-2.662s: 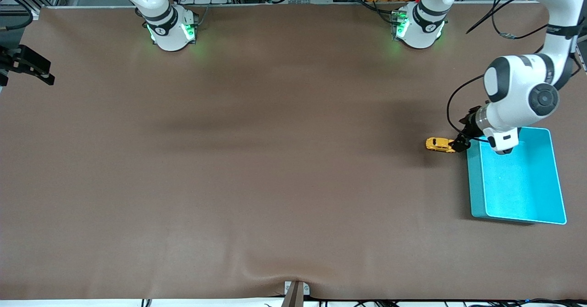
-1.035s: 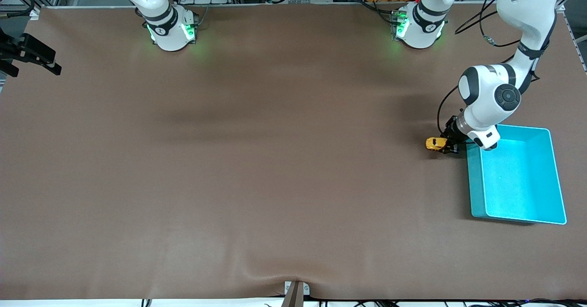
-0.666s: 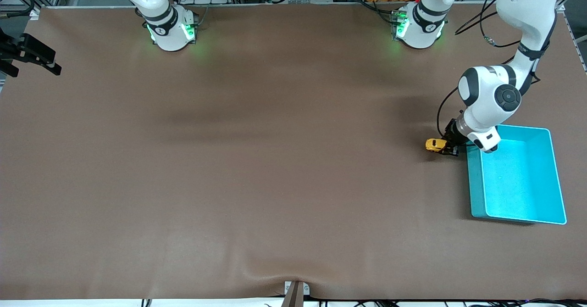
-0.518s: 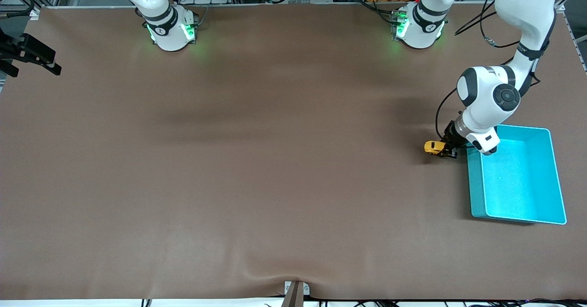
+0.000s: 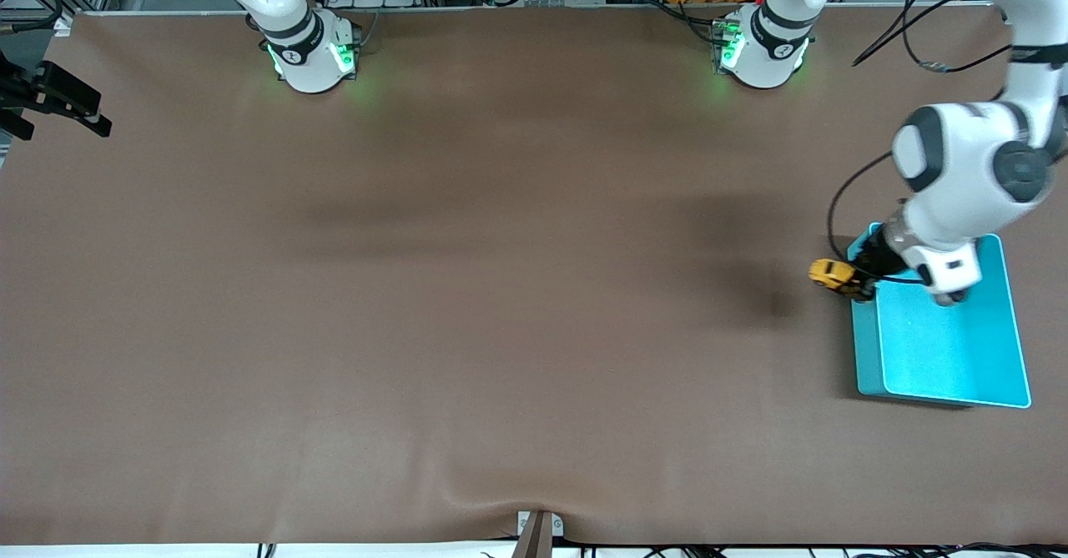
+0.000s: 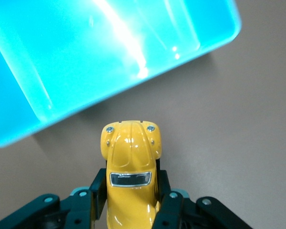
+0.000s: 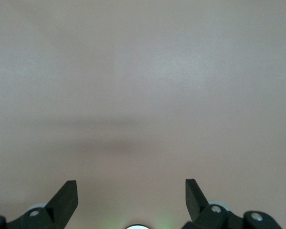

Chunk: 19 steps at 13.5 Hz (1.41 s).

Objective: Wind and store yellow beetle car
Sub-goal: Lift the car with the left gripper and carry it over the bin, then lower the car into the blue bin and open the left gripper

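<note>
One step is remaining, by my judgement: the left gripper (image 6: 132, 206) is clamping the yellow beetle car (image 6: 130, 177) between its fingers, carrying it just beside the teal bin (image 5: 1014, 337), not yet over it. Waiting wide open over bare table, the right gripper (image 7: 131, 199) is holding nothing.

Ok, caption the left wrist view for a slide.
Left end effector shut on the yellow beetle car, held above the table beside the teal bin.

- Wide counter (image 5: 467, 291) covered in plain brown matte sheet, slightly rippled at edge nearest front camera.
- Teal rectangular plastic bin (image 5: 951, 358) resting on counter at left arm's end.
</note>
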Each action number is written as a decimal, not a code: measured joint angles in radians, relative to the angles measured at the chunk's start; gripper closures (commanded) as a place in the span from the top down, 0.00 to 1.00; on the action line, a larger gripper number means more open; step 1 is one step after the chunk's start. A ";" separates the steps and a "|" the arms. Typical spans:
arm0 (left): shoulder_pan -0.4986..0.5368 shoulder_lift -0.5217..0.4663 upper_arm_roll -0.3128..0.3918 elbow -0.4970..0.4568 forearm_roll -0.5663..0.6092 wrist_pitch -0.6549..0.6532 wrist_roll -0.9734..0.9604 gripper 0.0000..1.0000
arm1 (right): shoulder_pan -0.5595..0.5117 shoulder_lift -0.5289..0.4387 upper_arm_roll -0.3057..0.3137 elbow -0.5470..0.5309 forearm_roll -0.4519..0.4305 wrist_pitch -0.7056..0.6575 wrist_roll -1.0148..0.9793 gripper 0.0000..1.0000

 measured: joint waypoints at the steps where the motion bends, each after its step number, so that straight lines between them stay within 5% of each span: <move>1: 0.025 0.004 0.002 0.042 0.000 -0.041 0.063 0.00 | 0.000 0.000 0.000 0.000 0.000 0.000 0.000 1.00; 9: 0.225 0.183 0.007 0.281 0.007 -0.112 0.659 0.00 | 0.000 0.000 -0.001 0.000 0.000 0.000 0.000 1.00; 19: 0.280 0.363 0.007 0.322 0.073 -0.055 1.064 0.00 | 0.000 0.000 -0.003 -0.002 0.000 0.000 0.000 1.00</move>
